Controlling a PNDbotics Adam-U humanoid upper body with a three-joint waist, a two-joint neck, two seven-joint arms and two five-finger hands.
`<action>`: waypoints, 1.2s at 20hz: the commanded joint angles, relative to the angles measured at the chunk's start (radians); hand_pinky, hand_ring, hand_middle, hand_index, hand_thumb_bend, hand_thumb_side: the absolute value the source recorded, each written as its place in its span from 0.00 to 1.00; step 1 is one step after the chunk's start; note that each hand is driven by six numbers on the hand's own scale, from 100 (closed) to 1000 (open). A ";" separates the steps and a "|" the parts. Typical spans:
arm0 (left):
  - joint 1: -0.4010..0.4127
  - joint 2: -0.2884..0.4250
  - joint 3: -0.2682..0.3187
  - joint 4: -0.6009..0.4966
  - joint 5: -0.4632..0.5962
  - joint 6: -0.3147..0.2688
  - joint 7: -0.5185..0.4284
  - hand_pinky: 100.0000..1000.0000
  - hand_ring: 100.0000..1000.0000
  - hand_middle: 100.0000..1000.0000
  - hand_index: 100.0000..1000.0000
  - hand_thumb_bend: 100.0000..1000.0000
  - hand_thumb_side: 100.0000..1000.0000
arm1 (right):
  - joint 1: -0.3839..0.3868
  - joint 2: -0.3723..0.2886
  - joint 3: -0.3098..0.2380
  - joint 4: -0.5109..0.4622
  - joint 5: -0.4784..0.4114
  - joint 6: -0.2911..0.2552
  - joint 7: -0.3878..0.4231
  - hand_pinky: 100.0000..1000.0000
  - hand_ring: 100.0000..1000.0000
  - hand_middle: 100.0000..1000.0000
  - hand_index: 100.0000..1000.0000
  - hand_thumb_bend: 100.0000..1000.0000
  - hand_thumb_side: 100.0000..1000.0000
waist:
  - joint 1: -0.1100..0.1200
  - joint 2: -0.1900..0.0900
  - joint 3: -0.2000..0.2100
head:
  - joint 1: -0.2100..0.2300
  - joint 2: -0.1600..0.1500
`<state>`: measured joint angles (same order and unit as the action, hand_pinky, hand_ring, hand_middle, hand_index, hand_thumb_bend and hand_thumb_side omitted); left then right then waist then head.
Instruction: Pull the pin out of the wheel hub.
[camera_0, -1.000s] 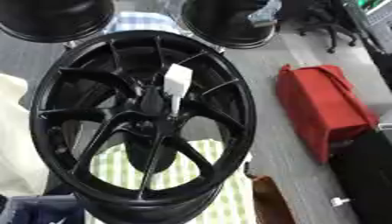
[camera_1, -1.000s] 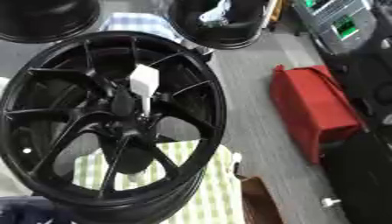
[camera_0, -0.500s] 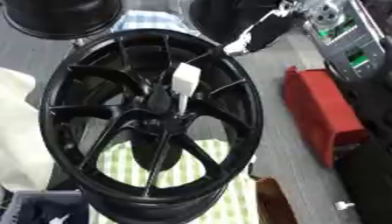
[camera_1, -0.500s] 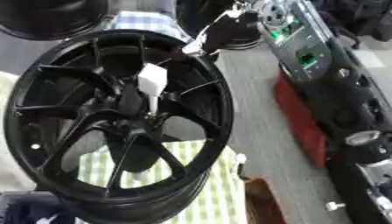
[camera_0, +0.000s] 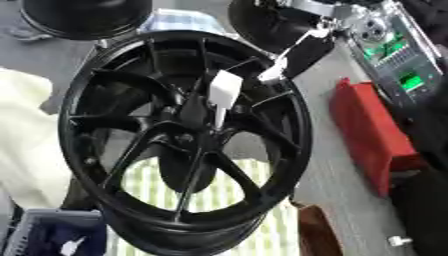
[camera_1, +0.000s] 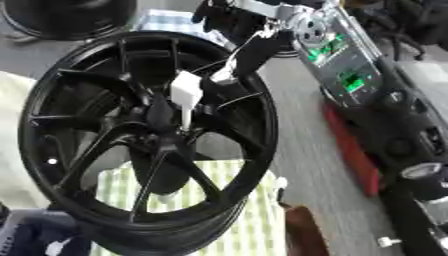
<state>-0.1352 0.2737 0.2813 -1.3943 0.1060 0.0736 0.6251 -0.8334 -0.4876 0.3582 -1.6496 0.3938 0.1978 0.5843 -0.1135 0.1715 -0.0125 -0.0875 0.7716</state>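
Reaching: right hand (camera_0: 293, 47) at far right over wheel hub (camera_0: 184, 135)
Fingers: open
Pin: white pin (camera_0: 222, 95) seated at the centre

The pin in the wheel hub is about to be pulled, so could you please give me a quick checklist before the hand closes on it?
1. Pin still seated in the wheel hub: ok.
2. Pin's white head unobstructed: ok.
3. Right hand near the pin: ok, just up and right of it.
4. Hand touching the pin: not ok, a gap shows.
5. Finger posture: open.
6. Left hand clear: ok, not in view.
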 joint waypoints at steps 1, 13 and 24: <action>-0.011 0.030 0.006 -0.014 0.003 0.002 0.002 0.68 0.58 0.49 0.73 0.25 0.68 | -0.009 -0.022 -0.006 -0.024 -0.003 0.010 0.004 0.68 0.77 0.65 0.80 0.66 0.18 | 0.006 -0.009 0.001 | 0.003 -0.002; -0.016 0.032 0.006 -0.012 0.002 0.005 0.002 0.68 0.58 0.49 0.73 0.25 0.68 | 0.010 -0.004 0.016 -0.042 -0.010 -0.009 -0.010 0.69 0.78 0.63 0.78 0.62 0.16 | -0.001 -0.013 0.005 | 0.006 -0.002; -0.019 0.022 0.000 -0.012 0.010 0.005 -0.008 0.68 0.58 0.49 0.73 0.26 0.69 | -0.051 -0.112 -0.054 -0.011 -0.253 -0.435 0.140 0.73 0.80 0.67 0.81 0.57 0.07 | 0.011 -0.001 0.025 | -0.058 -0.002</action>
<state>-0.1434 0.2734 0.2806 -1.3944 0.1148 0.0791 0.6220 -0.8632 -0.5507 0.3278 -1.6701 0.1911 -0.1900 0.6984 -0.1107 0.1802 0.0141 -0.1298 0.7717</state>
